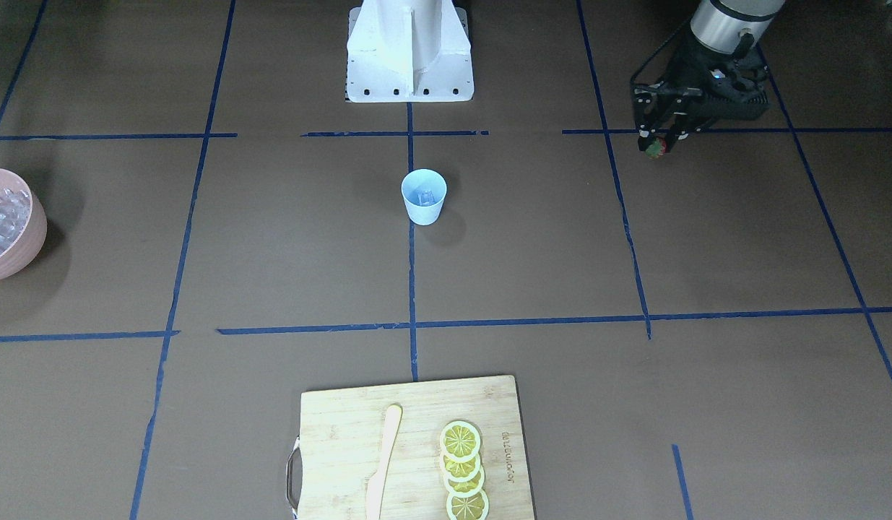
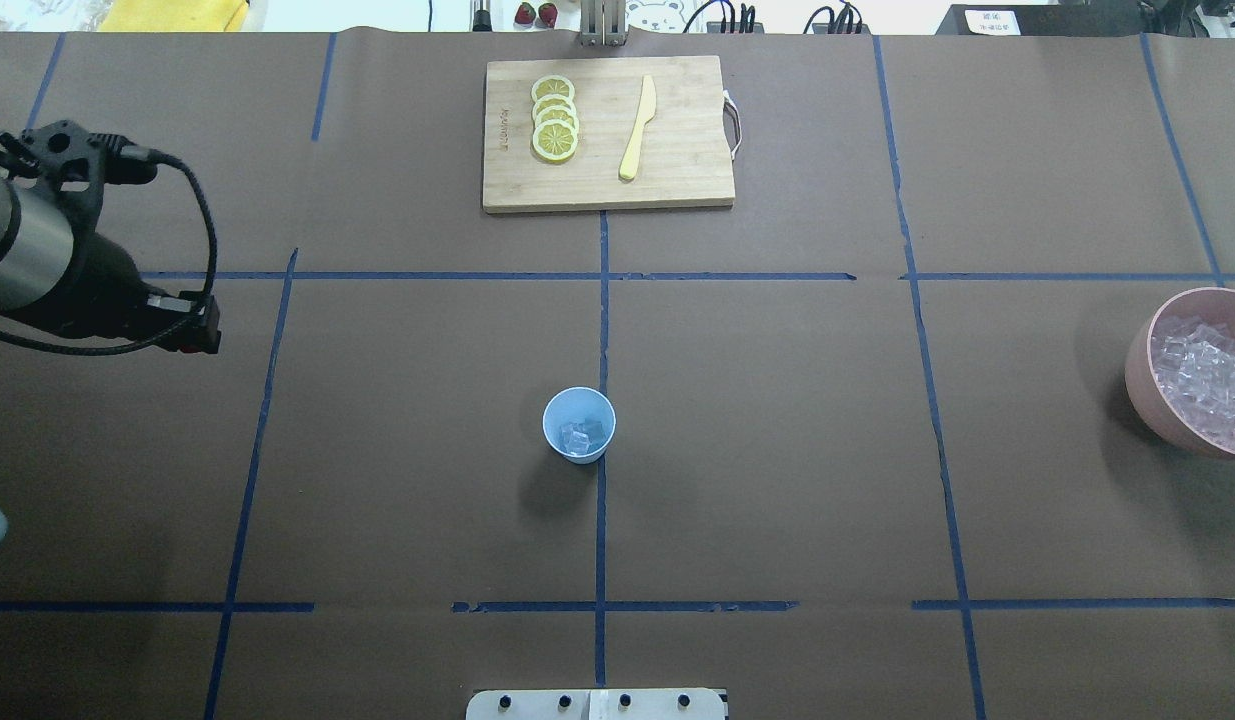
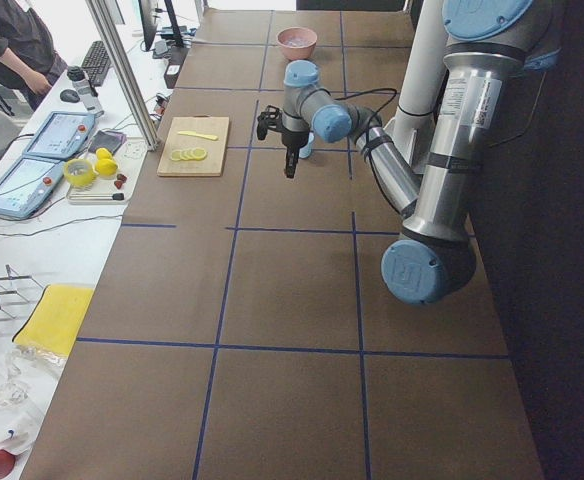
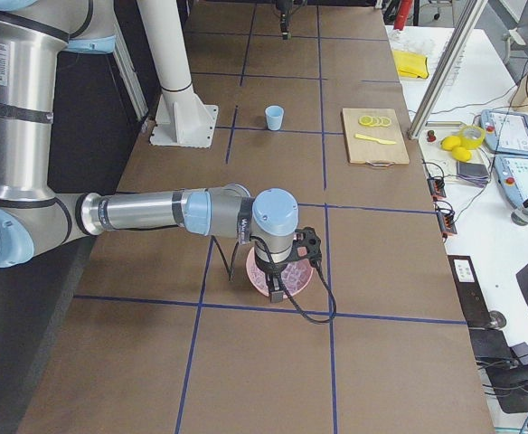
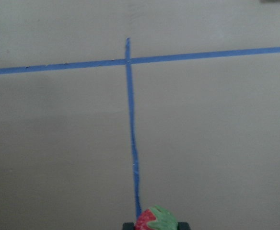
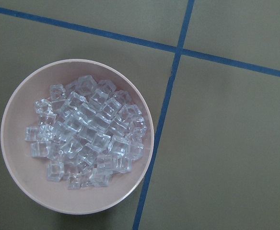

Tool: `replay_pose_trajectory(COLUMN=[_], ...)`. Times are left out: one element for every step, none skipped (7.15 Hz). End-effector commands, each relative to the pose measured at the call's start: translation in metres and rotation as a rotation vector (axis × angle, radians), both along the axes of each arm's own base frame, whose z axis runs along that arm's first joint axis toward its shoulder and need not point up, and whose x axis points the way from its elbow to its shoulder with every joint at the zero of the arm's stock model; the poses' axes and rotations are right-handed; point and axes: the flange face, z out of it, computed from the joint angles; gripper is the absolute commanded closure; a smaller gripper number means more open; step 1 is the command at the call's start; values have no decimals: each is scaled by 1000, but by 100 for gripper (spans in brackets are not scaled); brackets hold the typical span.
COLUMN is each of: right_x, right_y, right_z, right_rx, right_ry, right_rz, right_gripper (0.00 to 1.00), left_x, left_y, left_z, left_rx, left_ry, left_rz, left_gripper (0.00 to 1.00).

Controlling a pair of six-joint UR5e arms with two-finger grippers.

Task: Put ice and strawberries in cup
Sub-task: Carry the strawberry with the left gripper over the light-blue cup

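My left gripper (image 1: pixel 655 146) is shut on the strawberry (image 1: pixel 656 149), a tiny red berry with a green top, and holds it above the table well off to the cup's side. The berry also shows at the bottom of the left wrist view (image 5: pixel 154 220). The pale-blue cup (image 1: pixel 423 197) stands upright at the table's middle and holds a few ice cubes (image 2: pixel 585 436). Many more ice cubes (image 6: pixel 87 139) fill the pink bowl (image 6: pixel 15 191). My right gripper (image 4: pixel 275 289) hangs over that bowl; I cannot tell whether it is open or shut.
A wooden cutting board (image 1: pixel 337 433) lies at the table's far edge from the robot, with several lemon slices (image 1: pixel 464 469) and a pale knife (image 1: pixel 384 462) on it. The robot's white base (image 1: pixel 409 50) stands behind the cup. Blue tape lines cross the brown table.
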Motion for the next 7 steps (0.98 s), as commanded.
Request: replay_pose_trajectory(right_x=[0, 0, 0, 0, 0, 0, 0], right_y=[0, -2, -3, -3, -3, -3, -3], right_z=[-2, -2, -3, -3, -3, -4, -4], right_rx=[-4, -2, 1, -1, -5, -6, -6], right_ry=[0, 2, 2, 0, 1, 1, 1], right_rz=[7, 7, 7, 7, 12, 13, 13], right_gripper=[1, 1, 1, 1, 1, 1, 1], left_x=[61, 93, 138, 166, 186, 223, 262], left_y=[26, 24, 21, 13, 4, -1, -5], left_z=[-68, -90, -112, -127, -139, -146, -153], left_rx=[-83, -89, -124, -132, -162, -193, -206], left_ry=[11, 12, 4, -4, -2, 29, 45], left_rz=[-9, -39, -73, -82, -103, -120, -147], left_gripper=[100, 100, 100, 100, 100, 100, 100])
